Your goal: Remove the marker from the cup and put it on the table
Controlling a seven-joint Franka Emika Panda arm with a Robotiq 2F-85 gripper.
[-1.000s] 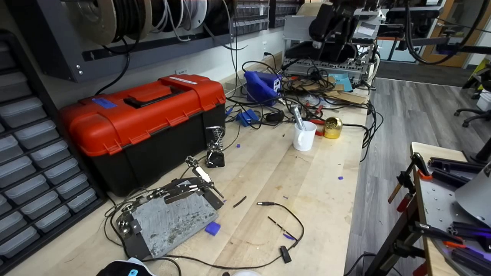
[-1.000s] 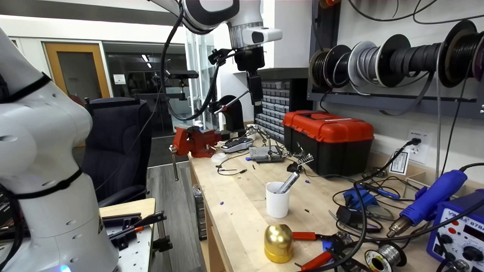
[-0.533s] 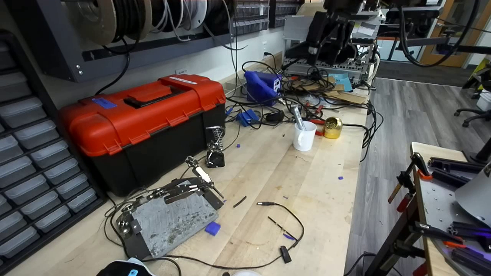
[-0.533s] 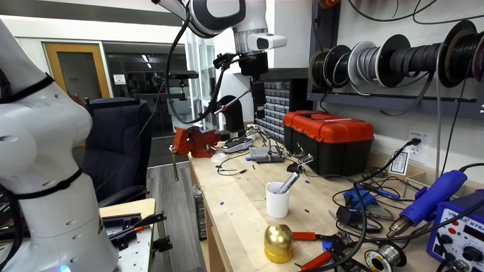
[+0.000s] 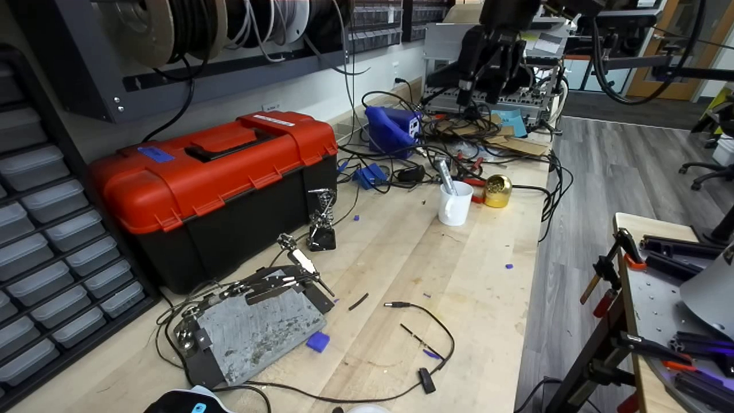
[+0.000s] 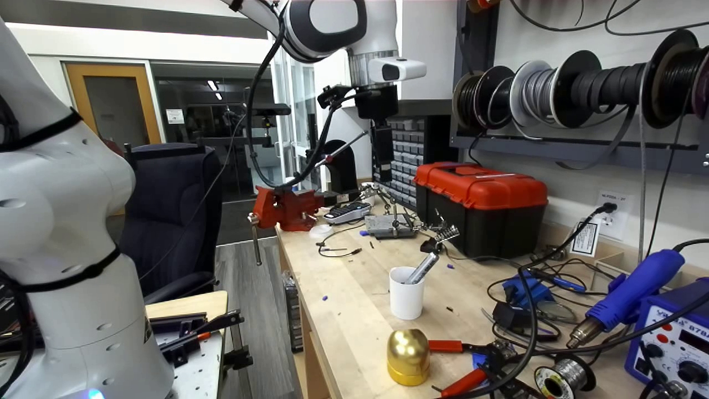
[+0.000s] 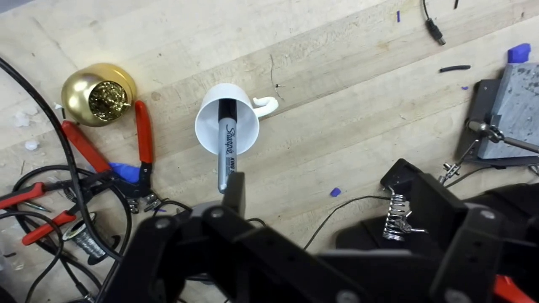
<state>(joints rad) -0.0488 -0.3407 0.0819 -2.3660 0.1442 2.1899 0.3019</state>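
The jaws of the gripper (image 7: 334, 198) are spread wide apart in the wrist view, with two flat black fingers (image 7: 237, 195) shown. One marker (image 7: 227, 145), grey and straight with a black cap, is stood cap down in one cup (image 7: 207, 126); the cup is white, smooth and round, with one curled handle. The marker's free end is seen past the rim, outside the gap between the jaws and just beside one finger in this view. The cup is set on the table (image 7: 345, 122), whose pale wood is streaked with grain. One round gold pot (image 7: 78, 97) is filled with coiled metal shavings (image 7: 108, 101), and four red tool handles (image 7: 144, 130) and one spool of wire (image 7: 84, 240) can be counted.

In an exterior view, the gripper is seen high up and well apart from the cup, its two fingers parted. One toolbox (image 5: 229, 192) is shown, with a ridged red lid and a black body.

In an exterior view, the gripper is seen edge-on above the table, so its gap is hidden there. The marker is tilted against the cup's rim; one red vise (image 6: 285, 209) and one blue heat gun (image 6: 634, 292) are shown.
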